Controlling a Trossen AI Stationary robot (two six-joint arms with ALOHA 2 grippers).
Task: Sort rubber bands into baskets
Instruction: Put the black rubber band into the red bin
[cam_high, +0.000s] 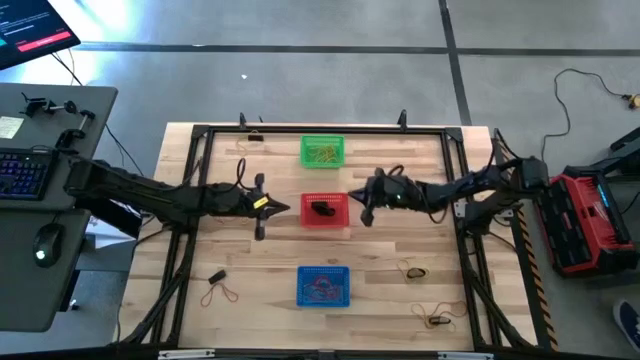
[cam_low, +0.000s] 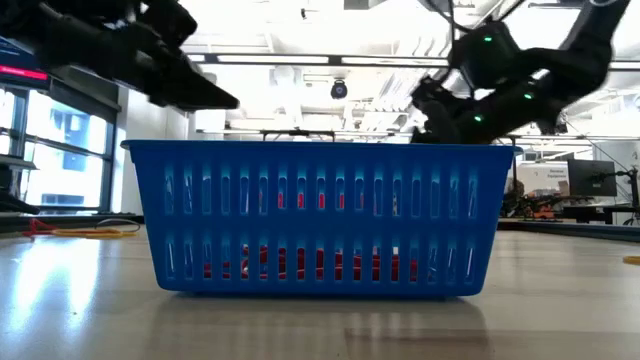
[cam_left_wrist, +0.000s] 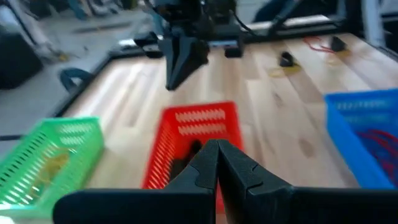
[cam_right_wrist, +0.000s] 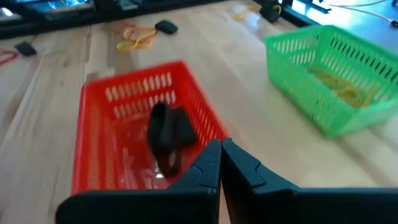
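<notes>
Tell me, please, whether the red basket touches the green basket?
Apart: the high view shows bare wood between the red basket and the green basket.

Grey floor (cam_high: 300, 90); desk (cam_high: 40, 250) with keyboard (cam_high: 22, 172); bright ceiling lights (cam_low: 300, 60).

blue basket (cam_left_wrist: 364, 134) cut off at edge, green basket's (cam_high: 322, 151) bands indistinct
</notes>
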